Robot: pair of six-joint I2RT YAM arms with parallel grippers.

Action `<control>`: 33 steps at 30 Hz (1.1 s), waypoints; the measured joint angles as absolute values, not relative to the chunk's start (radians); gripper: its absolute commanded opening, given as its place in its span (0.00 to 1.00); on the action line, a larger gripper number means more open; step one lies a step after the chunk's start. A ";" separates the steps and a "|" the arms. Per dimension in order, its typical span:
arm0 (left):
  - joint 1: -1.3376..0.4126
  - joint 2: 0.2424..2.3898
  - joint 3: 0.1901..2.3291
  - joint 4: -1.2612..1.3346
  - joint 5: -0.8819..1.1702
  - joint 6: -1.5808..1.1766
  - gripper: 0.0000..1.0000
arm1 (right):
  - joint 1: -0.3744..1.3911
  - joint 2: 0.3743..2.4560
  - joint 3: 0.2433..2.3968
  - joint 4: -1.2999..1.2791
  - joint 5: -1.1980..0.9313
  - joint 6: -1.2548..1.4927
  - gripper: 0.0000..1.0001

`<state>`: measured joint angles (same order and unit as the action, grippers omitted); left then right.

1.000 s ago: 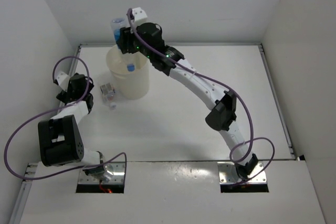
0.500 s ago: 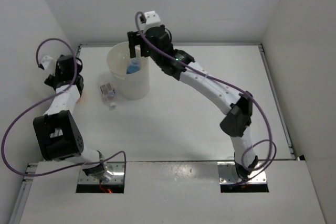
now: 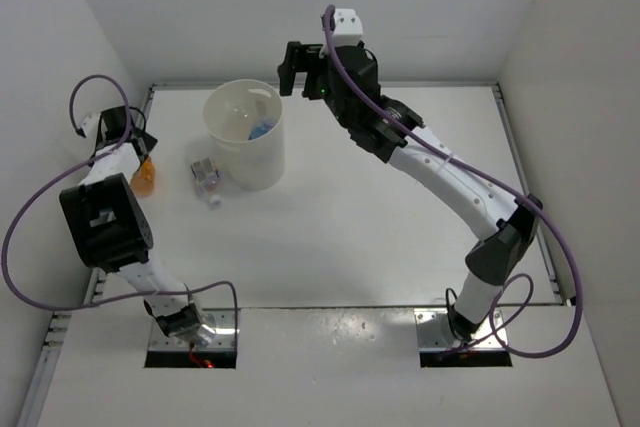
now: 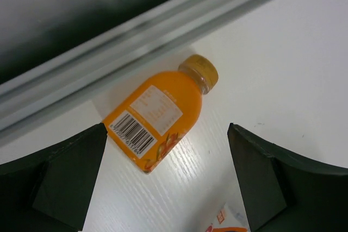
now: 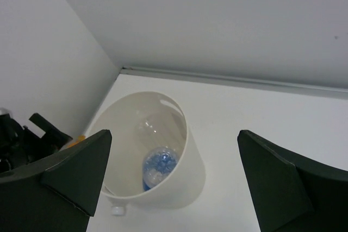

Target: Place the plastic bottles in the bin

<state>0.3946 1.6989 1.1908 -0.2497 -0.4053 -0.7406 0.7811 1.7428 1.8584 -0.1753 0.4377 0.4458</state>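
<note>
- right gripper (image 5: 174, 134): jaws spread wide, nothing between them. It hangs in the air above and to the side of the bin (image 3: 246, 162), touching nothing.
- left gripper (image 4: 167, 134): jaws also fully spread, empty. It points down at the orange bottle (image 4: 163, 120), which sits beyond the fingertips with no contact on either side.
- orange bottle: lying on its side on the table (image 3: 400, 197), close to the rail (image 4: 136, 31) at the left edge, cap end nearer the rail.
- bin contents: blue-label bottle (image 5: 157, 164) is at the bottom. The right wrist view shows a rounded clear shape (image 5: 154, 127) above it, probably a second bottle, can't confirm.
- outside the bin: clear bottle (image 3: 207, 179) lies on the table just beside the bin's left wall, white cap toward the arms.
- progress, my read: at least one bottle in, maybe two. The orange and the clear one by the bin are not yet done.
- next, probably: left arm descends and closes on the orange bottle. The round body may roll as the fingers close.
</note>
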 measured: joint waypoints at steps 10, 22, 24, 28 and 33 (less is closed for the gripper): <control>0.395 1.835 1.328 -0.290 -0.330 -0.598 1.00 | 0.750 1.745 1.786 -0.224 0.424 0.466 1.00; 0.395 1.927 1.338 -0.244 -0.284 -0.413 0.99 | 0.713 1.822 1.822 -0.283 0.359 0.500 1.00; 0.395 1.948 1.340 -0.231 -0.271 -0.388 0.99 | 0.706 1.829 1.822 -0.299 0.353 0.506 1.00; 0.395 1.977 1.340 -0.223 -0.253 -0.366 0.88 | 0.693 1.831 1.822 -0.319 0.343 0.521 1.00; 0.395 1.983 1.340 -0.208 -0.218 -0.349 0.73 | 0.675 1.831 1.822 -0.324 0.337 0.541 1.00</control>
<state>0.3946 1.9831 1.3396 -0.2077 -0.2180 -0.3489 0.6746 1.8305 1.8221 -0.3244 0.3367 0.5407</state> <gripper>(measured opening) 0.788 0.996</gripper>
